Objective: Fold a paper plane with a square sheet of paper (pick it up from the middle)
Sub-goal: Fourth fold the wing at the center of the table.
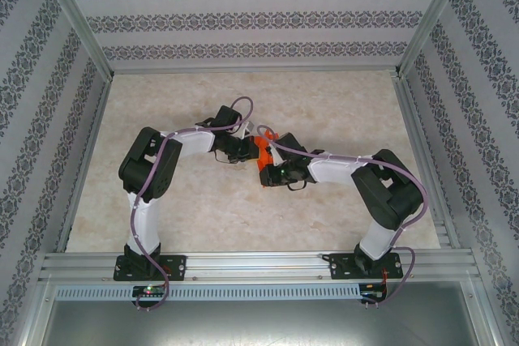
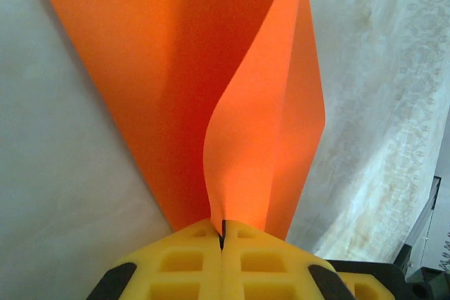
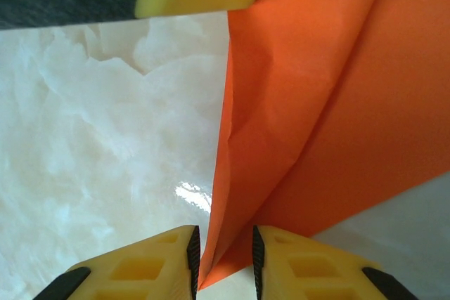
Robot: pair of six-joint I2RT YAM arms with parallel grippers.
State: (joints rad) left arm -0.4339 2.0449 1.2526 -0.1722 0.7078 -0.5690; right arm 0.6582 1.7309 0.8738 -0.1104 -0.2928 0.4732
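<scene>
Yellow fingers (image 2: pixel 183 265) of the left gripper (image 2: pixel 222 235) sit at bottom centre of the left wrist view, pressed together and clamped on the narrow end of the orange paper sheet (image 2: pixel 176 68). From that pinch the sheet widens toward the top of the frame, its long axis running bottom to top. One layer bows out in a curve right of centre.

Right wrist view: the right gripper (image 3: pixel 225 254) is at bottom centre with its fingers apart. A folded point of the sheet lies in the gap, close against the left-hand pad, with clear space beside the other. Here the sheet points to the bottom edge and fans out to the upper right, its creases following that line.

Top external view: the sheet is at frame centre between the two grippers, over the pale marbled table (image 1: pixel 340 111), with its long axis roughly top to bottom. Whether it touches the table cannot be told
</scene>
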